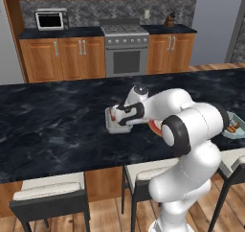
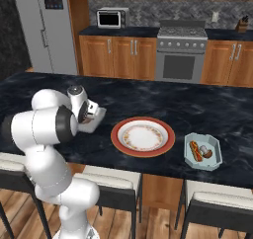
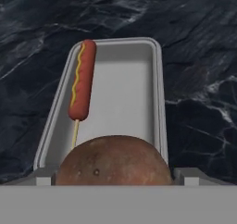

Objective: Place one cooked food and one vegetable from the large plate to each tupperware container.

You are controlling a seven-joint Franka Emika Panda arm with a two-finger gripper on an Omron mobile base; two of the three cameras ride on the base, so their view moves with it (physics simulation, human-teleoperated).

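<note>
Here the grey tub (image 3: pixel 157 79) lies on the dark desk (image 2: pixel 197 104), right under the gripper (image 3: pixel 113 177). In the hand view a corn dog (image 3: pixel 82 79) on a stick lies along one long wall of the tub, with a yellow line of mustard on it. A round brown potato (image 3: pixel 113 160) sits between the two fingers, just above the near end of the tub. The fingers stand very wide apart, one on each side of the potato. I cannot tell if they squeeze it or only stand beside it.

The big plate (image 2: pixel 143 120) with the red-orange rim lies near the grey tub, to its right in the right base view. Its white middle shows whole. The pale blue tub (image 2: pixel 190 156) lies further right, just past the plate. It has a hot dog (image 2: pixel 196 150) in a bun and a small round brown and white thing (image 2: pixel 208 154) in it.

The plate and the blue tub both lie close to the front edge of the desk. The grey tub lies a bit further in. Behind all three, the dark desk top spreads wide to its far edge. Stools (image 2: pixel 111 183) stand under the front edge.
</note>
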